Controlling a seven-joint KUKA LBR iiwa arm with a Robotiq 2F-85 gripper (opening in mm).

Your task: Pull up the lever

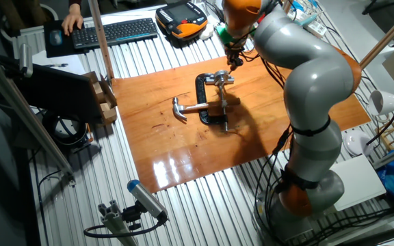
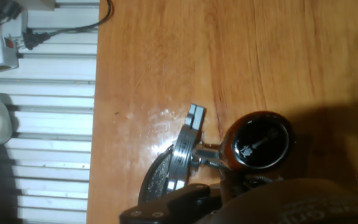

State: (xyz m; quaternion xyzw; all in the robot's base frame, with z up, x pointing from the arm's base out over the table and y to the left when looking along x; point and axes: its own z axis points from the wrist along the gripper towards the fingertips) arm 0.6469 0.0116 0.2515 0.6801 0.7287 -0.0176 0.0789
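Note:
A black C-shaped clamp (image 1: 202, 96) lies on the wooden board (image 1: 156, 137). Its lever (image 1: 221, 80), a short shiny silver crossbar, heads a thin silver screw pointing toward the front. My gripper (image 1: 234, 66) hangs point-down just behind and right of the crossbar, well above it; its fingers are too small to read. In the hand view the silver crossbar (image 2: 185, 149) sits low at centre, next to a round dark knob (image 2: 257, 142); my fingers show dark at the bottom there. A hammer (image 1: 181, 109) with a steel claw head lies across the clamp, its head out to the left.
A wooden block stack (image 1: 104, 99) stands at the board's left edge. A keyboard (image 1: 115, 31), a person's hand (image 1: 72, 17) and a teach pendant (image 1: 181, 19) lie behind. A white lamp (image 1: 388, 102) stands right. The ribbed metal table (image 2: 48, 124) surrounds the board.

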